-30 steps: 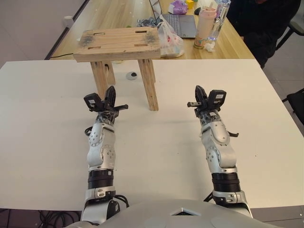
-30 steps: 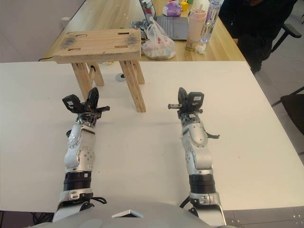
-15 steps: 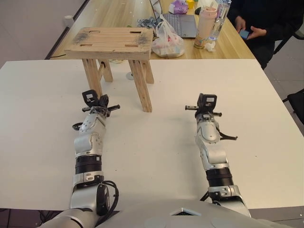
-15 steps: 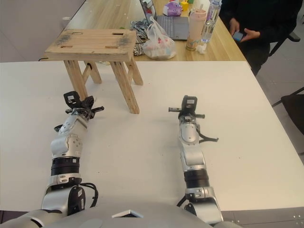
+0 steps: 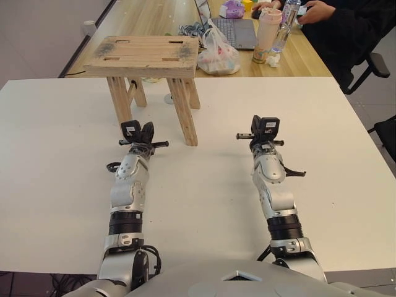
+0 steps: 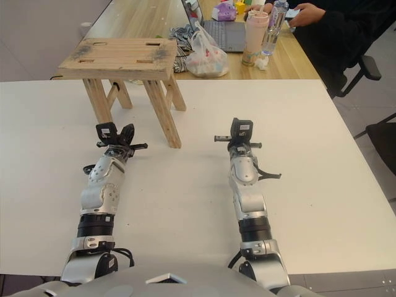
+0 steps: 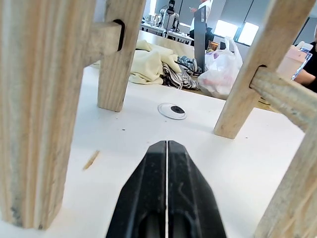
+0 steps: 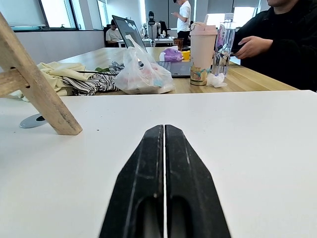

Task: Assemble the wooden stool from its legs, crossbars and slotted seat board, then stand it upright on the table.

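The wooden stool (image 5: 148, 55) stands upright at the back of the white table (image 5: 204, 204), its slotted seat board on top and its legs (image 5: 185, 117) joined by crossbars (image 7: 285, 94). My left gripper (image 5: 137, 135) is held over the table just in front of the stool, between its front legs, shut with nothing in it; its fingers (image 7: 167, 193) are pressed together. My right gripper (image 5: 263, 127) is held over the table to the right of the stool, apart from it, and its fingers (image 8: 164, 183) are shut and empty.
A round grey cable cap (image 7: 172, 110) is set in the table under the stool. Behind the white table a wooden desk (image 5: 142, 18) carries a laptop (image 5: 232, 28), a plastic bag (image 5: 219, 52), a pink tumbler (image 5: 266, 34) and cloths.
The stool has been stood farther left. Both arms drew back from it, then came forward a little. The head camera stayed still.
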`<control>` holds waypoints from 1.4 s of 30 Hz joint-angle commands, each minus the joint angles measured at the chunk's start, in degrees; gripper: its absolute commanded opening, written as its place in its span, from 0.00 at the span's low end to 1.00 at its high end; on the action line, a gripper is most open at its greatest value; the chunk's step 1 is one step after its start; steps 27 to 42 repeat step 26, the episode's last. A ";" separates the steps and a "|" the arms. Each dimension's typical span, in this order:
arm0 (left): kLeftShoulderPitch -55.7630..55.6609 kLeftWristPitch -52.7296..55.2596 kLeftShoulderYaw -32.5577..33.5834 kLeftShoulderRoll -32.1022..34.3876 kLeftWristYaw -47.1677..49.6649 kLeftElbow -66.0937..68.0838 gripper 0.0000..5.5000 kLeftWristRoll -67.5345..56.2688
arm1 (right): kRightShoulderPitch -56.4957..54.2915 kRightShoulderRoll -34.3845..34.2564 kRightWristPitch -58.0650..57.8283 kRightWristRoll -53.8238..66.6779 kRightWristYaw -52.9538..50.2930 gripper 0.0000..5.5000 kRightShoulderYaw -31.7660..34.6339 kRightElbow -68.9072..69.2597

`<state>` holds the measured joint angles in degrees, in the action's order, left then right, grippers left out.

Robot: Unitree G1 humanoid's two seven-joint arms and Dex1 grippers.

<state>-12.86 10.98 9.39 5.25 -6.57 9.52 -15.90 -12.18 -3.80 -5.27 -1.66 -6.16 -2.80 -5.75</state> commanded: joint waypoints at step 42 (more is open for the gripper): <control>-6.57 -5.66 3.29 -2.68 2.77 6.41 0.00 -0.03 | -6.13 -1.14 6.76 -0.32 2.46 0.01 -2.35 -9.14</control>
